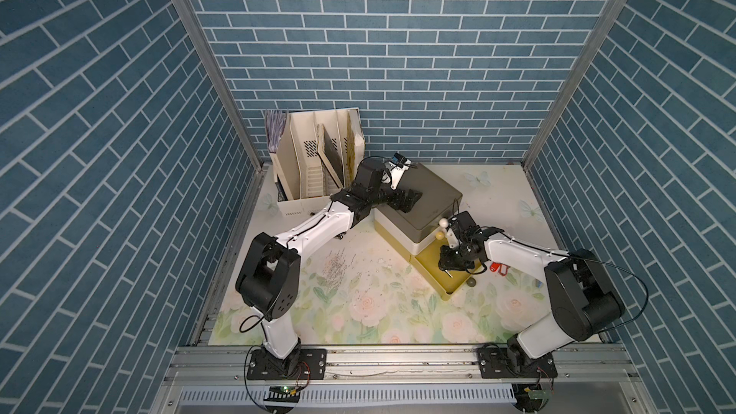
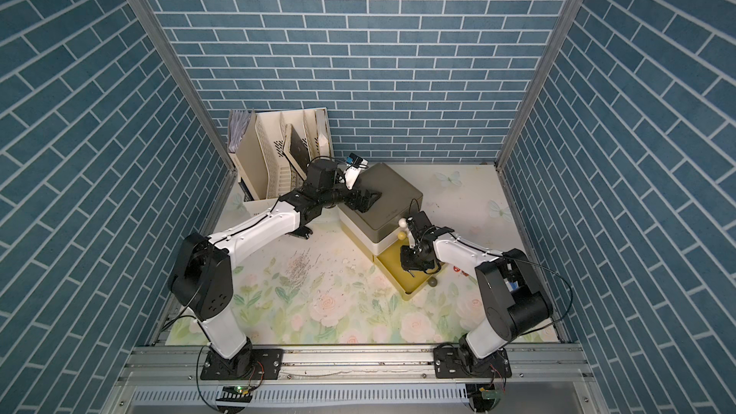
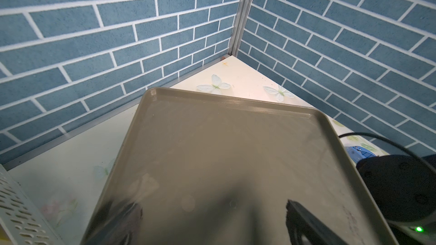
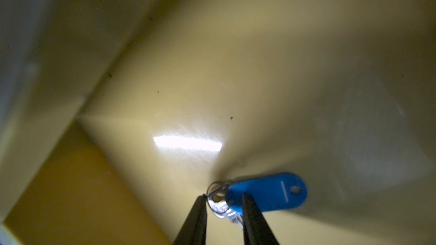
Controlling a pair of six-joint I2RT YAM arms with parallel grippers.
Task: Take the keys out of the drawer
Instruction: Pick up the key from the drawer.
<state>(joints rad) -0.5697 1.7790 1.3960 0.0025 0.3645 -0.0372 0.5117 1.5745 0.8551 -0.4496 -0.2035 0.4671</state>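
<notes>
Robot lab test cell: brick-print wall panels (image 1: 398, 53) on aluminium frame (image 1: 209, 61), arms (image 1: 314, 229) bolted to rail (image 1: 398, 364), floral-covered table (image 1: 358, 312).

Left arm (image 1: 314, 229): wore white link shells between bulky black joint housings.
Right arm (image 1: 517, 250): was built alike, white and black.
Cable (image 3: 361, 133): ran thin and black.
Base plates (image 1: 314, 364): were flat, black, screwed down.
Right fingers (image 4: 195, 220): were slim, black, tapered.

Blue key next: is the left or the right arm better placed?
Right. The right pincer is down in the open yellow drawer, jaws apart either side of the blue-tagged key. The left pincer rests on the drawer unit's top, away from the key.
</notes>
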